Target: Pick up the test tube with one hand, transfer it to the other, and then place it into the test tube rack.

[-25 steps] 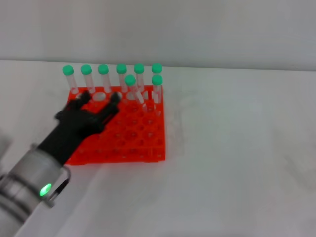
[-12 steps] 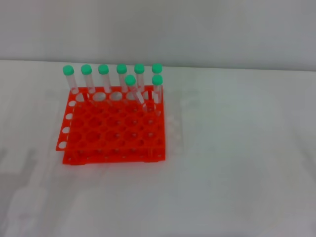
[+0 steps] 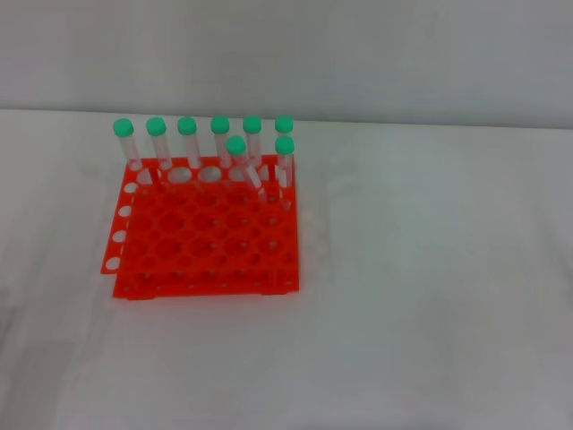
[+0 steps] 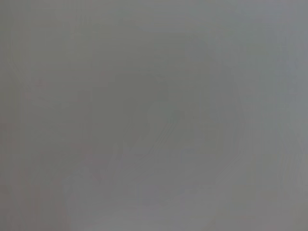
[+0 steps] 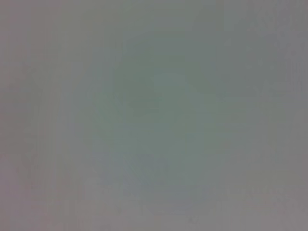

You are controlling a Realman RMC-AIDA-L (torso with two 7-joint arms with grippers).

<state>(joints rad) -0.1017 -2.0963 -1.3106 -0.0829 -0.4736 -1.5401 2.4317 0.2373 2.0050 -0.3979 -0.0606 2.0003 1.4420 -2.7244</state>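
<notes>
Now eight green-capped test tubes stand in the test tube rack (image 3: 206,228): six in a line along its far edge and two one row nearer, at the right end of that line. Of those two, the leaning test tube (image 3: 243,161) tilts with its cap toward the left, while its neighbour (image 3: 285,159) stands upright just beside it. A second ago the left tool reached over the rack's left half with its fingers apart near the back row; half a second ago it was already gone from the head view, and nothing in the rack has shifted since. Neither tool shows in any view at this moment, so whether either is open or holds anything cannot be told. No tube lies loose on the white table (image 3: 430,296). Judging from this, the placement looks finished and the arm has withdrawn.
</notes>
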